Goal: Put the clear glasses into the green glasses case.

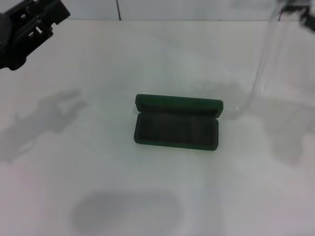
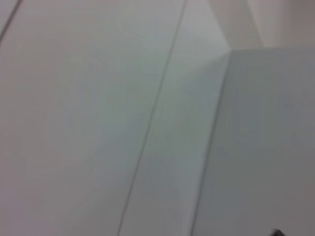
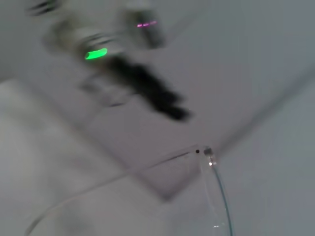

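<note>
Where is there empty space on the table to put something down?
Nearly everywhere: the white table is bare left of, in front of and behind the open green glasses case. Tightest is the right side, where the right gripper holds the clear glasses hanging. The left gripper sits far left.

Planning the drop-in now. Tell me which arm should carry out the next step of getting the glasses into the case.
Right. The clear glasses hang from the right end effector, raised beside the open green glasses case. The left end effector is parked high at the far left, empty.
</note>
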Motion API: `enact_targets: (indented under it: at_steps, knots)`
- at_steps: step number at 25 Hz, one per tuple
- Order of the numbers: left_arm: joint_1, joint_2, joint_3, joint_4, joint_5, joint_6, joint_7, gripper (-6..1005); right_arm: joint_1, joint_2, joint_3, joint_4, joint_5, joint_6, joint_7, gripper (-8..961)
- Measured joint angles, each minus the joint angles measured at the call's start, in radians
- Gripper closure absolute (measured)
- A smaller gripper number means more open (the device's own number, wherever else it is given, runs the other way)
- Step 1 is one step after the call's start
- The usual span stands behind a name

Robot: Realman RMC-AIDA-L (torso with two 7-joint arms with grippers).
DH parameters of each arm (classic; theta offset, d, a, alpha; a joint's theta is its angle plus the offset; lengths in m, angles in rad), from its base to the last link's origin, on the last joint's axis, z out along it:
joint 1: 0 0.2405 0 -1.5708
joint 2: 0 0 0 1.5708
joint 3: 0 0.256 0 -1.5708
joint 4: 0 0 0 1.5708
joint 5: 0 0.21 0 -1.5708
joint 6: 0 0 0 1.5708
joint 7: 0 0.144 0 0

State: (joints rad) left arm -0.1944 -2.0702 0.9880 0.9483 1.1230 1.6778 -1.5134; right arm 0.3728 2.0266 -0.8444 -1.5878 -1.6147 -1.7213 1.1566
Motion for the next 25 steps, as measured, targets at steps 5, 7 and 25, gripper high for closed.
enact_targets:
  at_steps: [5,7,25]
  knots:
    - [-0.004,0.02,-0.004,0.029,-0.007,0.041,-0.003,571,-0.135,-0.002,-0.066,0.167,0.245,0.15,0.004,900]
    - [-0.003,0.023,-0.005,0.05,-0.001,0.058,0.006,571,-0.143,-0.002,-0.081,0.291,0.345,0.136,0.015,900]
    - [-0.156,-0.015,0.07,0.011,0.075,0.118,0.086,576,0.049,-0.002,-0.225,1.075,0.665,0.064,-0.013,900]
